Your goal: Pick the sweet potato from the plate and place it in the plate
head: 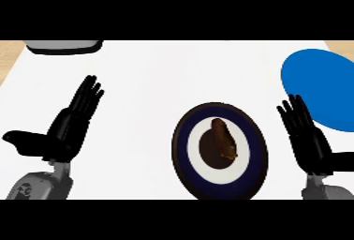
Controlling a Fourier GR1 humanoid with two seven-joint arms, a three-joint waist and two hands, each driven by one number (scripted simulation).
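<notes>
head view, looking steeply down on a white counter top (152, 84).

near the middle, slightly right: a dark plate (185, 154) with a wide navy rim and a white inner ring, looking taller than wide. on its centre, a sweet potato (220, 143): dark reddish brown, elongated, lying lengthwise from far to near, narrow and rounded at the far end, broader toward the near end, with a small orange-yellow patch on its near right side. sitting on a darker round patch at the plate's middle, well inside the white ring, touched by neither hand.

far right: a plain blue plate (321, 86), bright and even in colour, partly cut by the right edge, carrying nothing visible. apart from the dark plate, with white counter between them.

left side: left hand (69, 129), black, on a grey forearm rising from the lower left corner. fingers straight and close together, pointing far and slightly right; thumb stuck out to the left. holding nothing, well apart from the dark plate.

right side: right hand (307, 138), black, just beside the dark plate's right rim and near the blue plate's near edge. fingers straight, slightly fanned, pointing far and a little left. holding nothing.

far left: a grey object with a dark underside (63, 46), cut by the top of the scene, kind unclear. strips of tan wood (8, 54) showing at the far corners beyond the white top.
</notes>
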